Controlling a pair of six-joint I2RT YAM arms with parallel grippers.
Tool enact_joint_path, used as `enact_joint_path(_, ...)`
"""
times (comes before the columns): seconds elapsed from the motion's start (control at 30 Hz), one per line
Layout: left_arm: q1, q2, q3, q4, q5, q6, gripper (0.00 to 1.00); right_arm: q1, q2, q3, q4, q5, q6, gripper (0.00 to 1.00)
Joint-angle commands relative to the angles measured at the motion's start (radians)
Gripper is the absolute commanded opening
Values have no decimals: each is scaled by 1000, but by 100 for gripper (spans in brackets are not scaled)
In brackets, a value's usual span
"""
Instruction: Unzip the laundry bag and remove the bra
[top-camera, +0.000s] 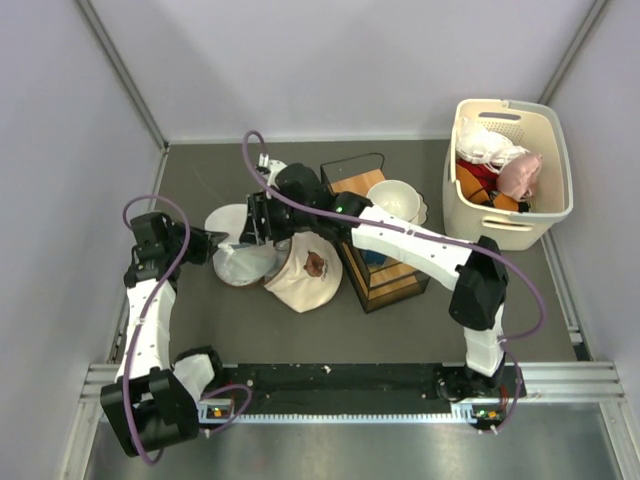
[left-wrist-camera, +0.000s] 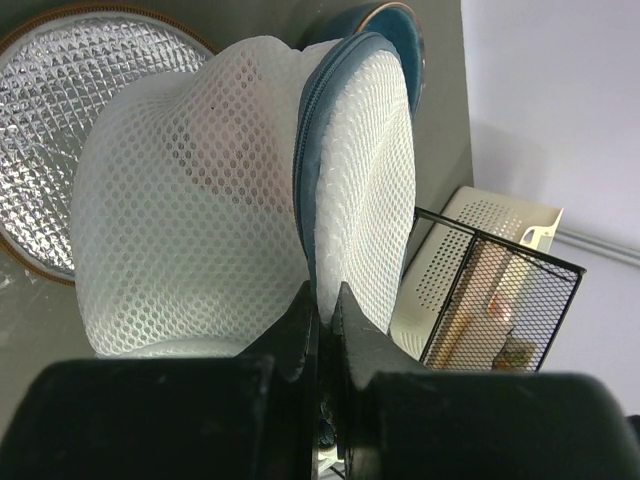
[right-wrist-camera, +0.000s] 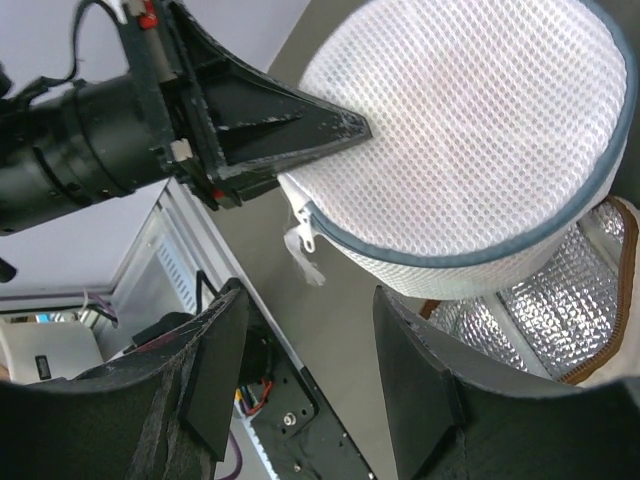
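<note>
While the left gripper (left-wrist-camera: 322, 297) clamps the laundry bag (left-wrist-camera: 180, 220) by its seam, the right gripper (right-wrist-camera: 312, 325) gapes just short of the zipper pull (right-wrist-camera: 303, 238). The zip appears closed and the bra (left-wrist-camera: 215, 165) lies inside.

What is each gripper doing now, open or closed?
Left gripper: closed, pinching the laundry bag.
Right gripper: open, holding nothing.

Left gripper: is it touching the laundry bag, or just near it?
Touching. The left wrist view shows the left gripper shut on the laundry bag, with the bag's blue zipper seam running down into the closed jaws.
</note>
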Motion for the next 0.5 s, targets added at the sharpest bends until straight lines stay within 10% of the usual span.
enact_joint_path(0.0, -2, -20, 35, 75, 14, 61, 0, 13, 2, -23, 59, 17, 52, 54)
enact_joint_path(0.47, -21, -5, 40, 142, 69, 150, 0, 13, -6, -111, 209, -197, 244, 56)
